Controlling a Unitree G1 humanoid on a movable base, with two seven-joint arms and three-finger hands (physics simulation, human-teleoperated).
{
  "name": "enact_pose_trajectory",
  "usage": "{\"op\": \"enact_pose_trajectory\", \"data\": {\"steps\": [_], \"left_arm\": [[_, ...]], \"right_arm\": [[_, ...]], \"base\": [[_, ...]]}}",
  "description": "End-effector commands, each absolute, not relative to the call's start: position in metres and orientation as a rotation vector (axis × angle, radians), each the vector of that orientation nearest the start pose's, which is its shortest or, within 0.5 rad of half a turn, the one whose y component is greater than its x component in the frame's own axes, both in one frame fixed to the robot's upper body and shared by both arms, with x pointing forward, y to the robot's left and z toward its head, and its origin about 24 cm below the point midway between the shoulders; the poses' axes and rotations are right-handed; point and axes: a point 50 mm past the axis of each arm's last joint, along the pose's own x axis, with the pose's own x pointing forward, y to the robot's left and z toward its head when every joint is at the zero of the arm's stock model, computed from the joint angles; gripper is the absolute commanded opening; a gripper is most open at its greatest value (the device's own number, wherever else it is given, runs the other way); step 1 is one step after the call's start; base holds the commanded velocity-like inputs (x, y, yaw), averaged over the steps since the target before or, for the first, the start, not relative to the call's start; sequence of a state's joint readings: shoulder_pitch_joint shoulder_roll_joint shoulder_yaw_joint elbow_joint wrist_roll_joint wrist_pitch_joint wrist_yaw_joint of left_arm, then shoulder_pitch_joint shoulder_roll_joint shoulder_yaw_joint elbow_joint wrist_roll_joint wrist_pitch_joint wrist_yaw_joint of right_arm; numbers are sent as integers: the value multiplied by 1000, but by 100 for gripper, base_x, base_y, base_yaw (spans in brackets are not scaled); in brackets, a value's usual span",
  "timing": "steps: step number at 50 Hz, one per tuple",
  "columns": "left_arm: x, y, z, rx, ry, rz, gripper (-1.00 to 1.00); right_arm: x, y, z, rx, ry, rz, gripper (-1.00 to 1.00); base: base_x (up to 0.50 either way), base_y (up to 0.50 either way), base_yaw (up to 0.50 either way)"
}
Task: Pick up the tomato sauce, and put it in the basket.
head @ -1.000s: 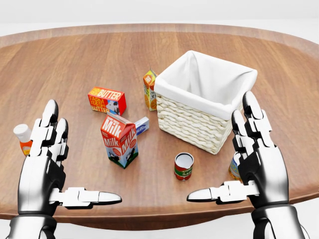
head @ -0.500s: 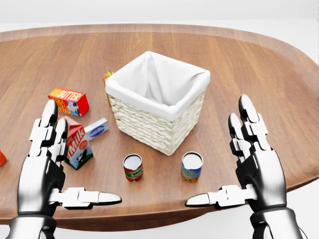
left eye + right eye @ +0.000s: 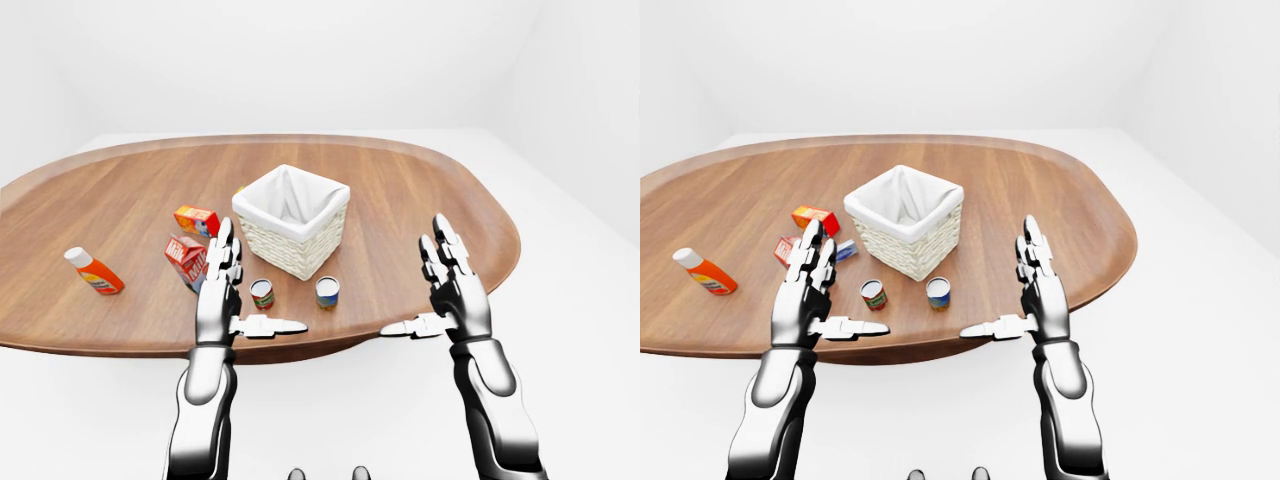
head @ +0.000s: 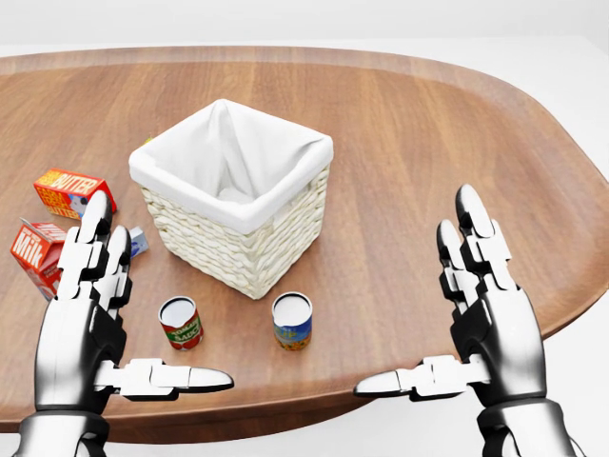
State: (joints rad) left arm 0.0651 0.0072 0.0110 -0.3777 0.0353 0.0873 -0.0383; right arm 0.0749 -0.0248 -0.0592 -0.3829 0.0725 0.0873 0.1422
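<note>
The tomato sauce can (image 4: pixel 181 324), red with a green band, stands upright on the wooden table (image 4: pixel 428 143) just below the basket in the head view. The wicker basket (image 4: pixel 238 249) with a white cloth lining stands at centre left, and nothing shows inside it. My left hand (image 4: pixel 143 305) is open, its fingers to the left of the can and its thumb below it, not touching. My right hand (image 4: pixel 414 290) is open and empty, well to the right of the cans.
A blue-and-yellow can (image 4: pixel 292 322) stands right of the sauce can. A milk carton (image 4: pixel 33 252), a butter box (image 4: pixel 67 190) and a small blue box (image 4: pixel 139 242) lie left of the basket. An orange bottle (image 3: pixel 95 272) lies far left. The table's edge (image 4: pixel 314 405) runs just below the cans.
The camera has shifted to the right, so the basket, cans and cartons have slid left in the head view. Both hands keep the same open pose.
</note>
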Motion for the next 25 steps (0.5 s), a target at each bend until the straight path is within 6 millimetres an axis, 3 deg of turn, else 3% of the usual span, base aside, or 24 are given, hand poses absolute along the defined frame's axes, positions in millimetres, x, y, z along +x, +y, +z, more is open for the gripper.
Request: {"op": "enact_pose_trajectory", "data": {"steps": [1, 8, 25], "left_arm": [[235, 155, 106, 49, -227, -6, 100], [235, 155, 105, 48, -224, -6, 100], [235, 155, 106, 49, -227, -6, 100]], "right_arm": [[231, -161, 105, 25, -225, 81, 100], [230, -162, 108, 44, -241, 97, 100], [231, -162, 106, 50, -232, 101, 100]], "base": [[0, 0, 0], [0, 0, 0], [50, 0, 0]]}}
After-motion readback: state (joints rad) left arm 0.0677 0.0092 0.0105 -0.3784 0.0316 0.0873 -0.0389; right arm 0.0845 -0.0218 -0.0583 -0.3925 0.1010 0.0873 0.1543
